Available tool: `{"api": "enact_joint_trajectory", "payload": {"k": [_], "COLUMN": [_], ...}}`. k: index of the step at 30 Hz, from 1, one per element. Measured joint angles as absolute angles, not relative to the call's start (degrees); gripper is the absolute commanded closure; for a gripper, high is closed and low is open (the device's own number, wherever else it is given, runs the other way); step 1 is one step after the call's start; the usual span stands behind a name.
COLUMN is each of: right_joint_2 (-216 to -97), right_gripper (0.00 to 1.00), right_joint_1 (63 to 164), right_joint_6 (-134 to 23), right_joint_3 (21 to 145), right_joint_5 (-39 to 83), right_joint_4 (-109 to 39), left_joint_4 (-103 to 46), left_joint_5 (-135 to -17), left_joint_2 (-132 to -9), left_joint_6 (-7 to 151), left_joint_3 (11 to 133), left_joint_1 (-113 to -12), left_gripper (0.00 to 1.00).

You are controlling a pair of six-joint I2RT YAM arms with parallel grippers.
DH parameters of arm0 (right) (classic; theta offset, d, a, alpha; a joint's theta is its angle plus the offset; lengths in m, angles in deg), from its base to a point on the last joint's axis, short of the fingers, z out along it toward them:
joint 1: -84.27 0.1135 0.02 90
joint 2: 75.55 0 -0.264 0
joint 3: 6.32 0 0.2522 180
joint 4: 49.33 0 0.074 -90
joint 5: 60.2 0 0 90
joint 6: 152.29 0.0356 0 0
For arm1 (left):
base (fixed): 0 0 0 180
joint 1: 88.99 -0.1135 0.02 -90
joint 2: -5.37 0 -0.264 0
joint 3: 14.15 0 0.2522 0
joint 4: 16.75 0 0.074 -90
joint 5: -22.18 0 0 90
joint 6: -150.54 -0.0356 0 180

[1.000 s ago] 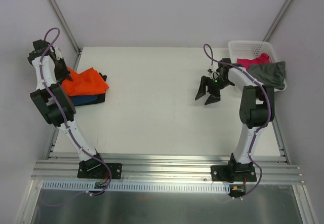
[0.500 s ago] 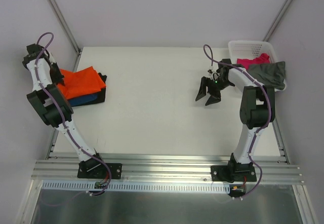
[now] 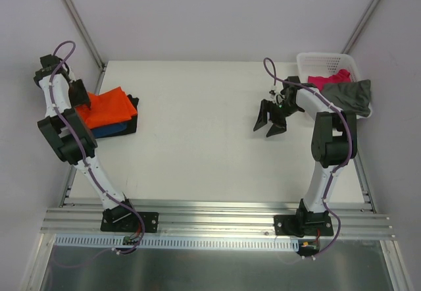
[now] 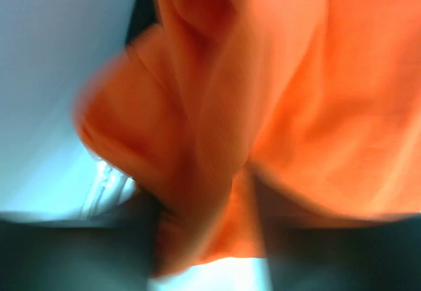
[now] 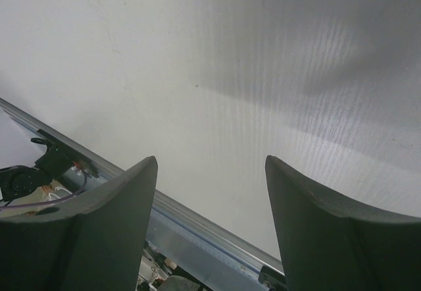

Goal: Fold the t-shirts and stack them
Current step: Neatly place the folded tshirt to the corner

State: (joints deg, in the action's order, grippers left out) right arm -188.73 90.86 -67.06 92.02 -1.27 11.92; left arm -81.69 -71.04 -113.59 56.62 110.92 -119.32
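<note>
The orange t-shirt (image 3: 108,106) lies folded on top of the navy t-shirt (image 3: 112,130) at the table's left edge. My left gripper (image 3: 79,93) sits at the orange shirt's left end. In the left wrist view the picture is blurred: orange cloth (image 4: 276,87) fills it, and a fold of it lies loose between the wide-apart fingers of the left gripper (image 4: 210,238). The magenta t-shirt (image 3: 329,79) lies in the basket and the grey-olive t-shirt (image 3: 350,97) hangs over its rim. My right gripper (image 3: 271,120) (image 5: 212,162) hangs open over bare table, holding nothing.
The white lattice basket (image 3: 322,60) stands at the table's far right corner. A metal rail (image 5: 197,228) runs along the table's near edge. White walls close in on both sides, and the left arm is close to the left one.
The left gripper swung left, then came back to the orange shirt's end, and its jaws have spread apart. The orange shirt lies flatter on the navy one. The right arm has not moved.
</note>
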Motion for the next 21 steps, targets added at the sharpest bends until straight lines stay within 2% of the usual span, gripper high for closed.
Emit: {"api": "enact_joint_trajectory", "payload": {"k": [3,8,16,21], "right_joint_2": [-188.73,-188.73,-188.19,-184.52], "right_gripper": [0.29,0.29,0.29,0.28], "right_joint_1": [90.86,90.86,90.88,90.86], "right_joint_6": [-67.06,-67.06,-67.04,-67.50], "right_joint_3": [92.02,92.02,92.04,91.95], "right_joint_5": [-1.38,-1.49,-1.45,-1.27], "right_joint_4": [11.65,11.57,11.57,11.59], "left_joint_4": [-81.27,-78.72,-70.91,-68.07], "left_joint_5": [-68.00,-61.07,-47.63,-43.41], "left_joint_2": [-113.59,-113.37,-110.77,-106.59], "left_joint_6": [56.21,54.43,46.30,44.12], "left_joint_3": [111.71,115.57,122.20,118.68], "left_joint_1": [-116.28,-107.52,-86.23,-77.70], "left_gripper": [0.01,0.01,0.01,0.01]}}
